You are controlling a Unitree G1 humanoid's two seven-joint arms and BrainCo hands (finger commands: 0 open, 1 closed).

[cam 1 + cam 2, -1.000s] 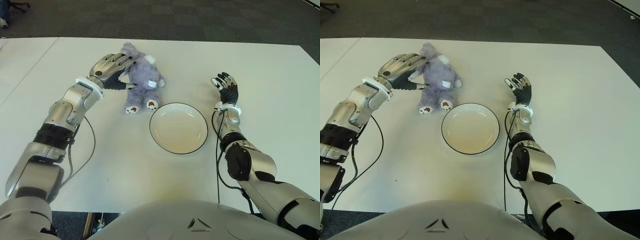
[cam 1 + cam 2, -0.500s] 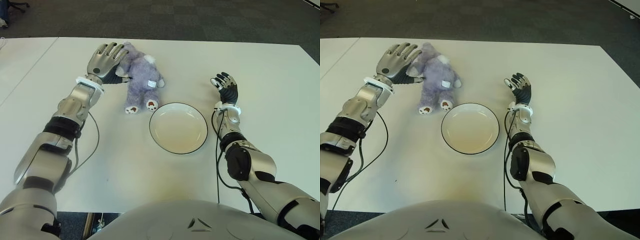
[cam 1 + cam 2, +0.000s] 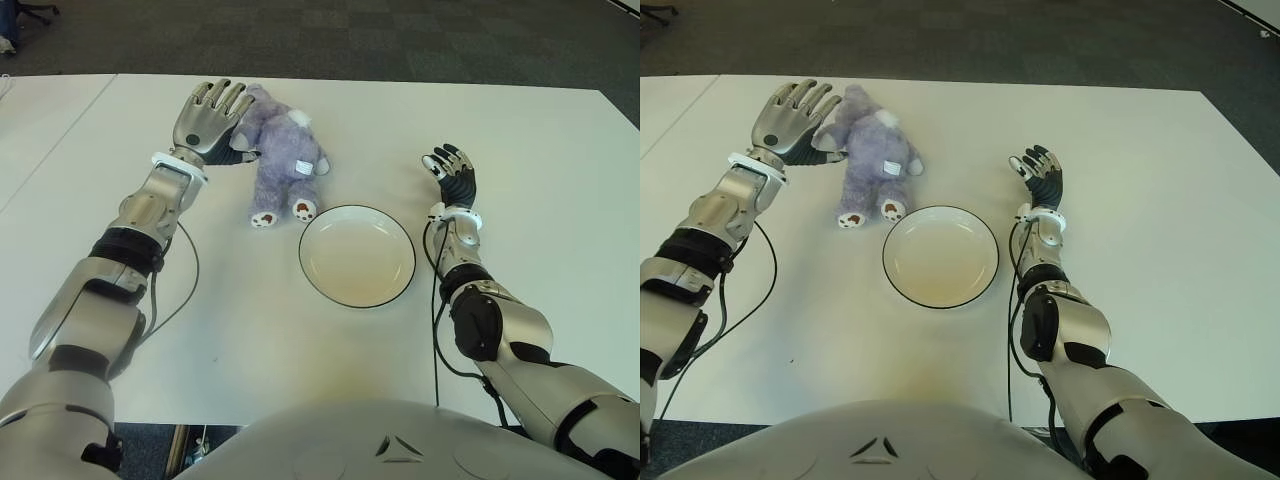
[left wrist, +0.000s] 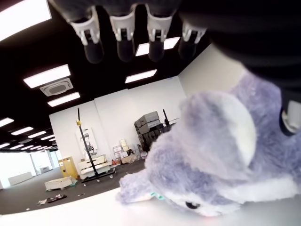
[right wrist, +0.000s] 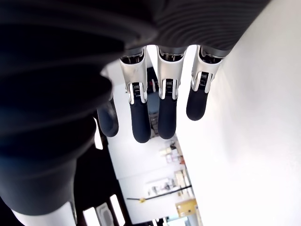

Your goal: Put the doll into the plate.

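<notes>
Doll (image 3: pixel 282 158) lay on table (image 3: pixel 250 330), just behind plate (image 3: pixel 357 256) and to its left. Left hand (image 3: pixel 208 118) was spread wide beside doll's head, thumb touching fur, nothing gripped. You needed fingers wrapped round torso (not ear) before lifting. Right hand (image 3: pixel 451 175) hung open, idle, right of plate.

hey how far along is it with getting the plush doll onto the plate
Nothing is done yet: the plush doll lies on the table, beside the empty plate. The left hand is beside the doll's head with fingers spread, not gripping. The right hand shows open on the plate's right, idle. Grasping, carrying and placing all remain.
</notes>
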